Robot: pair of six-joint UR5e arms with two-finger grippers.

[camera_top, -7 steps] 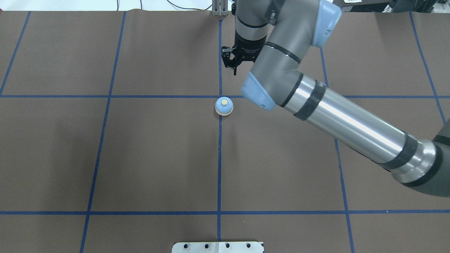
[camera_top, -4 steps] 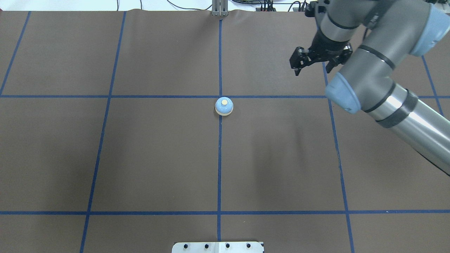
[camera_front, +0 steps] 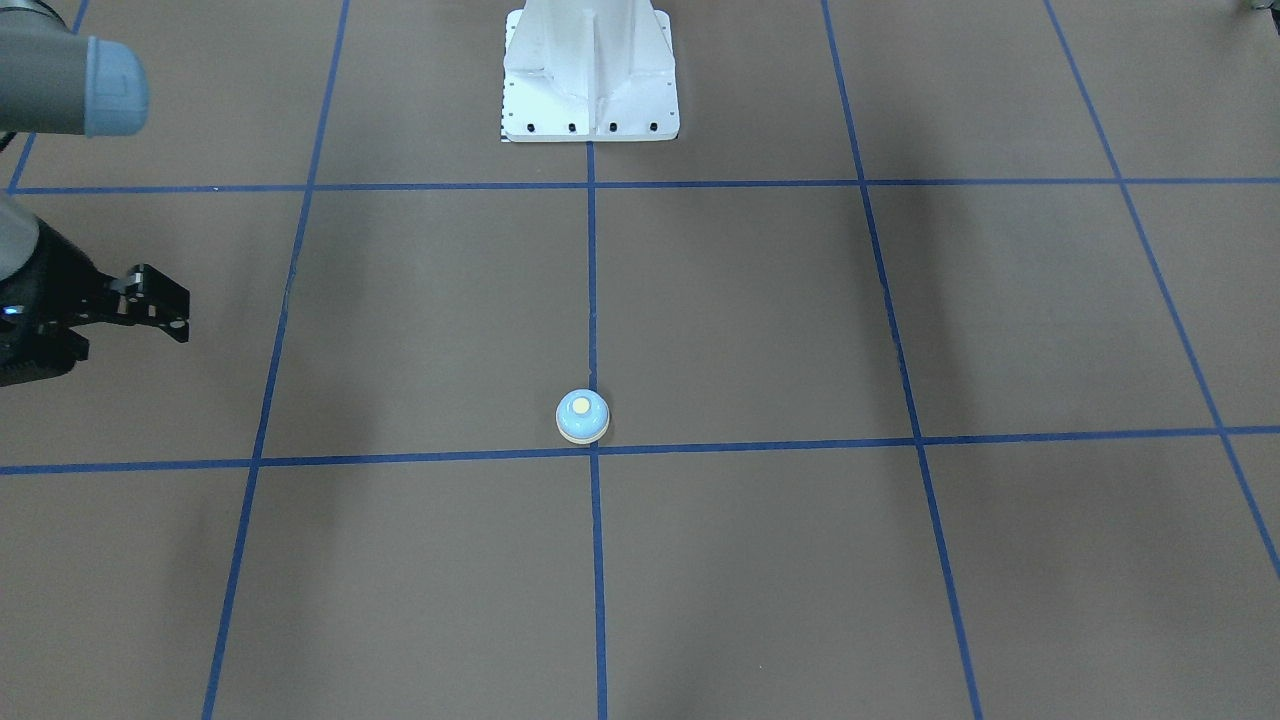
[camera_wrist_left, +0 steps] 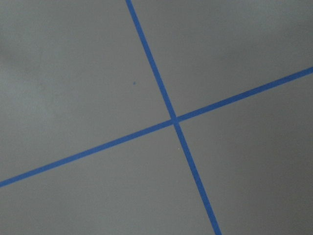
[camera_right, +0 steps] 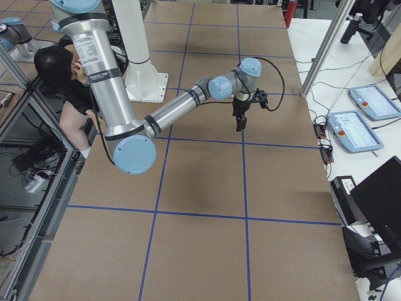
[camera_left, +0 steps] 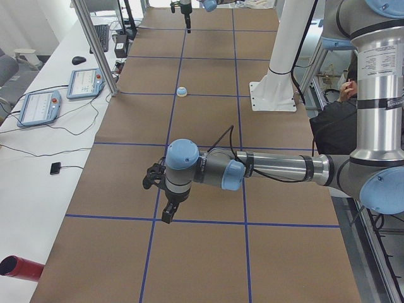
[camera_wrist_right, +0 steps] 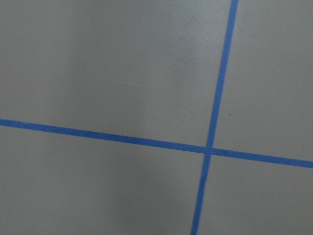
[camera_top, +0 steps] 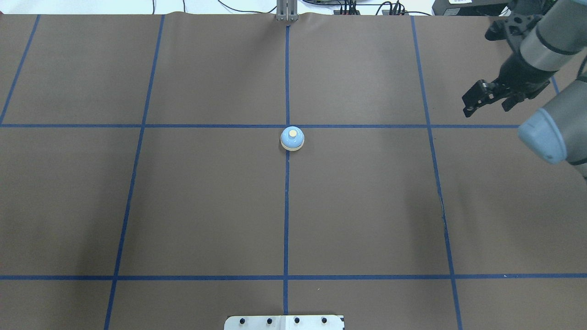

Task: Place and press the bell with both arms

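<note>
Sitting upright on counter (camera_top: pixel 183 206): bell (camera_top: pixel 292 138); right end effector (camera_top: pixel 487 104), jaws spread, well apart; left end effector (camera_left: pixel 159 197), jaws open. Risk: off-centre press may skid bell.

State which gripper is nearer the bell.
Right. The right gripper hangs off to the bell's right in the overhead view; the left gripper is farther, beyond that view's left edge.

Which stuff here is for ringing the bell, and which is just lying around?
For the job:
bell
right end effector, open, far off to the side
left end effector, also away from it

Just lying about:
grey screen pendant
computer mouse
red tube
white pedestal
</note>
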